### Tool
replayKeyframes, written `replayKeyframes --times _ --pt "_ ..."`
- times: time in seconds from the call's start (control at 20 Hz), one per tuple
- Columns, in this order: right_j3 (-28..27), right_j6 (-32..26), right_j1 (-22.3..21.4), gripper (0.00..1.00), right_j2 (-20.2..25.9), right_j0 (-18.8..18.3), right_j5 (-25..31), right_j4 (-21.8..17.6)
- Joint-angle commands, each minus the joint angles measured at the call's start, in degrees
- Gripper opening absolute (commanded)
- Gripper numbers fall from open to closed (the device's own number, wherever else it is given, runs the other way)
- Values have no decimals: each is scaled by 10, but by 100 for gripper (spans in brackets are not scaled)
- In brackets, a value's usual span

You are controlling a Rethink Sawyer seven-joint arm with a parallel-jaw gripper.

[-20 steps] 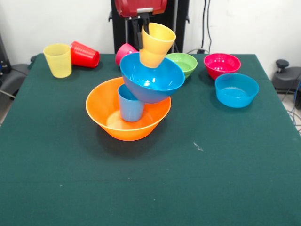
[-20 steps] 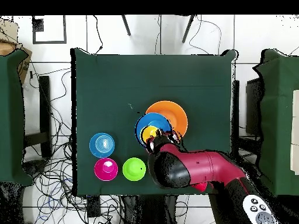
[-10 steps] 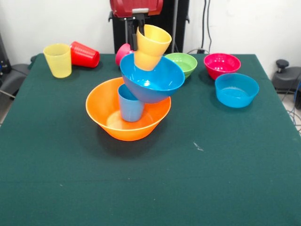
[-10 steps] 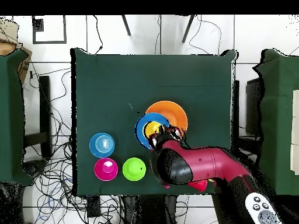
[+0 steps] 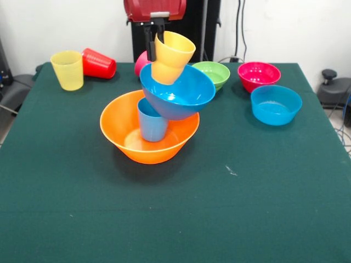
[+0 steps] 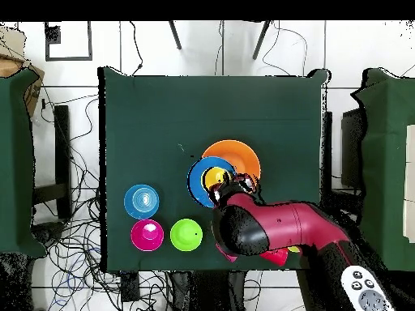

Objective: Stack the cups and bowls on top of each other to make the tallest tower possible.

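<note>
Mid-placement of darker yellow cup [image 5: 170,55]: hand [image 5: 152,50] clenched on its rim, one finger down inside the mouth, cup tilted with its base just touching or hovering over the bowl floor of large blue bowl [image 5: 178,92] directly below. Blue bowl itself leaning, perched on light blue cup [image 5: 151,120] inside large orange bowl [image 5: 148,131], all beneath the hand.

Next: level the cup, centre over the light blue cup's axis, lower gently, release without side load. Risk judged high of tipping the slanted blue bowl.

Versus a second ago: cup shifted sideways toward the yellow-cup side and sits at about the same height in the bowl; tilt similar, tower below unmoved.

Spares on the surface: yellow cup [image 5: 67,69] and red cup [image 5: 99,63] to one side of the hand, green bowl [image 5: 213,74], magenta bowl [image 5: 259,75], small blue bowl [image 5: 276,104] to the other; pink cup [image 5: 143,60] just behind the tower
</note>
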Motion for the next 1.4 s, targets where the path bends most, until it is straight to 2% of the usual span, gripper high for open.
replayKeyframes --times 0.05,1.05,1.4 --pt "-33 21 33 0 -37 23 26 -53" --pt "-50 34 33 0 -84 61 46 -39" --pt "-46 35 41 0 -74 64 52 -13"
